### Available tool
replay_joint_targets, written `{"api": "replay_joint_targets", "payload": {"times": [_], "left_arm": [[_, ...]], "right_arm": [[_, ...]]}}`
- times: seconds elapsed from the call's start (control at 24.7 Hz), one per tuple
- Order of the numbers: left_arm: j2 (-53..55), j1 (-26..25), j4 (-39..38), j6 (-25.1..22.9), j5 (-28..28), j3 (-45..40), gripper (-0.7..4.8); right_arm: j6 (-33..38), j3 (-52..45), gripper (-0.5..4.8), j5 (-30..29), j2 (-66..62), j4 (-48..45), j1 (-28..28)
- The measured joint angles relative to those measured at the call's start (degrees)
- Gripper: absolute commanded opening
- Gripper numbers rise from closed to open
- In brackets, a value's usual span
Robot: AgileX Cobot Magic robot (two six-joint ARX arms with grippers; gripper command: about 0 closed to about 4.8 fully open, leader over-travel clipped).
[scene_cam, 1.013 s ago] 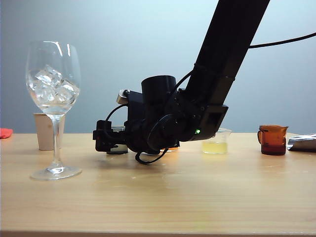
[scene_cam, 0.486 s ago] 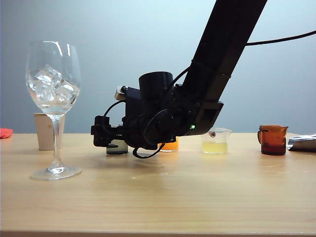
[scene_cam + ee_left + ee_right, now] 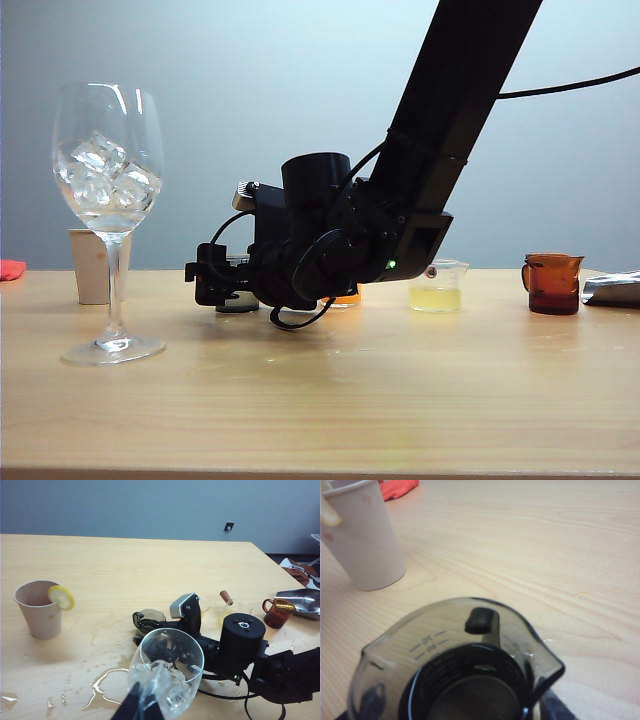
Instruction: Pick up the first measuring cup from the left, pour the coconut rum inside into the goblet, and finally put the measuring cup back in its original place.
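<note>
We see the right gripper [image 3: 212,283] low over the table [image 3: 400,400], its jaws around the measuring cup [image 3: 455,665]; we cannot tell whether they grip it. The left gripper [image 3: 141,707] is closed and empty.

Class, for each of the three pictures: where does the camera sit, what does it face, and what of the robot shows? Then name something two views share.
Exterior view: table height, side-on, facing the goblet; the right arm and right pincer show.
Left wrist view: above, looking down on the goblet standing on the table; the right arm shows.
Right wrist view: just above the measuring cup; both fingertips show.
Shared: the paper cup.
</note>
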State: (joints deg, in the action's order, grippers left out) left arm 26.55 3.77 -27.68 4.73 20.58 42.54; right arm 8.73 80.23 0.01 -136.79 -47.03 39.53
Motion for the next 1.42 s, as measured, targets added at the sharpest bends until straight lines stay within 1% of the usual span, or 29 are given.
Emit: {"api": "replay_joint_targets", "payload": {"times": [0.69, 1.01, 1.09, 1.26, 1.38, 1.42], "left_arm": [[0.0, 0.0, 0.0, 0.0, 0.0, 0.0, -0.06], [0.0, 0.0, 0.0, 0.0, 0.0, 0.0, -0.06], [0.0, 0.0, 0.0, 0.0, 0.0, 0.0, -0.06], [0.0, 0.0, 0.0, 0.0, 0.0, 0.0, -0.06], [0.0, 0.0, 0.0, 0.0, 0.0, 0.0, -0.06], [0.0, 0.0, 0.0, 0.0, 0.0, 0.0, -0.06]], "right_arm": [[0.0, 0.0, 4.0, 0.0, 0.0, -0.3, 0.0], [0.0, 0.0, 3.99, 0.0, 0.0, -2.3, 0.0], [0.0, 0.0, 3.69, 0.0, 0.0, -2.3, 0.0], [0.0, 0.0, 2.25, 0.0, 0.0, -2.1, 0.0], [-0.2, 0.1, 1.46, 0.1, 0.1, -2.5, 0.0], [-0.2, 0.1, 1.29, 0.2, 0.1, -2.5, 0.0]]}}
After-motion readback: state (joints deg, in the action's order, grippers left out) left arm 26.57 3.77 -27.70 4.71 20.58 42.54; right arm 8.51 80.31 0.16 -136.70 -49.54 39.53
